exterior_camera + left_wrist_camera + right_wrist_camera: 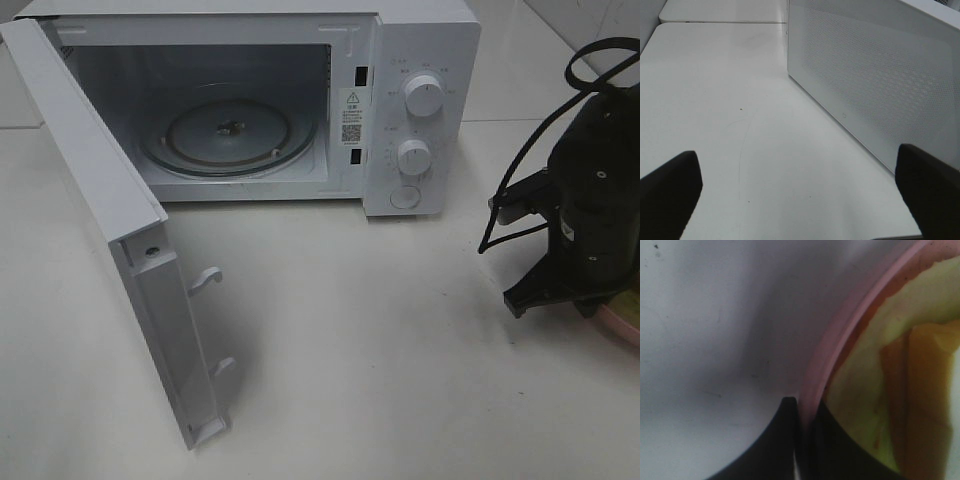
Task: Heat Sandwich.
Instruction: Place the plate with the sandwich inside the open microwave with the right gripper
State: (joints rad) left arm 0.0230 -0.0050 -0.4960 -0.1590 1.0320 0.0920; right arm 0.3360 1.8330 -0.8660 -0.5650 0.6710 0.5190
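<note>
From the high camera, the microwave (400, 110) stands at the far edge of the table (350, 380), its door (150, 310) swung wide and the glass turntable (230, 135) bare. The right arm (595, 200) hangs over a pink plate (625, 325) at the table's right edge, hiding whatever lies on it. The left wrist camera shows the left claw (800, 200) released, fingers (667, 195) spread wide around nothing, just beside the perforated door, with no plate in its sight. The right wrist camera shows the right claw (802, 407) clenched on the plate's rim. The sandwich (900, 365) lies on the plate just beyond the fingertips, its brown filling band running roughly away from them. The right arm is clearly the nearer one. The coming move looks like carrying plate and sandwich leftward to the open cavity.
</note>
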